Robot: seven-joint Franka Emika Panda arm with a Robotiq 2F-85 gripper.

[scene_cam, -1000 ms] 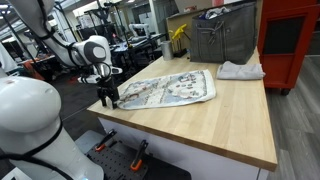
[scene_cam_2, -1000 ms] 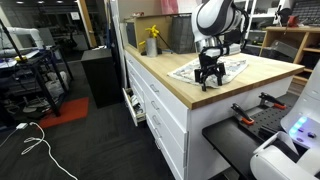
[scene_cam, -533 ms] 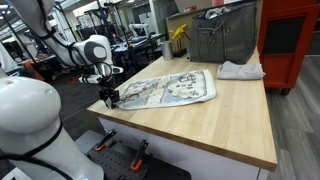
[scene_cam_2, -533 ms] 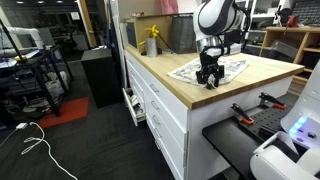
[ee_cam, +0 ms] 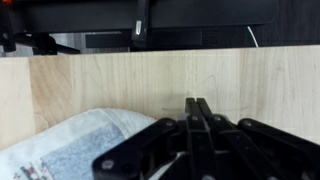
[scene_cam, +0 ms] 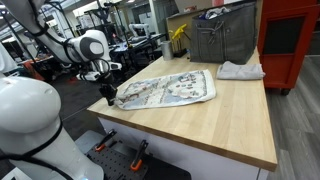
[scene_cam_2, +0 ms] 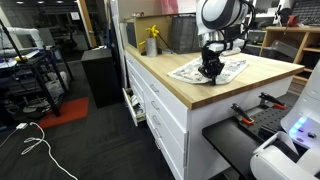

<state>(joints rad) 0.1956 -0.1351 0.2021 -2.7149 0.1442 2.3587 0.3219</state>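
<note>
The gripper (scene_cam: 110,98), pressed together at a corner of the cloth (scene_cam: 170,90) on the worktop (scene_cam: 205,125), looks mid-grasp, though caught fabric is unclear; lifting next calls for a secure pinch.

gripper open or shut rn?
Shut: in the wrist view the gripper shows no gap between fingertips, beside the patterned cloth. Cannot tell if cloth is pinched.

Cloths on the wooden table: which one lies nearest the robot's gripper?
The flat grey-patterned printed cloth, right beside the shut gripper; the folded plain white cloth lies far from it.
</note>
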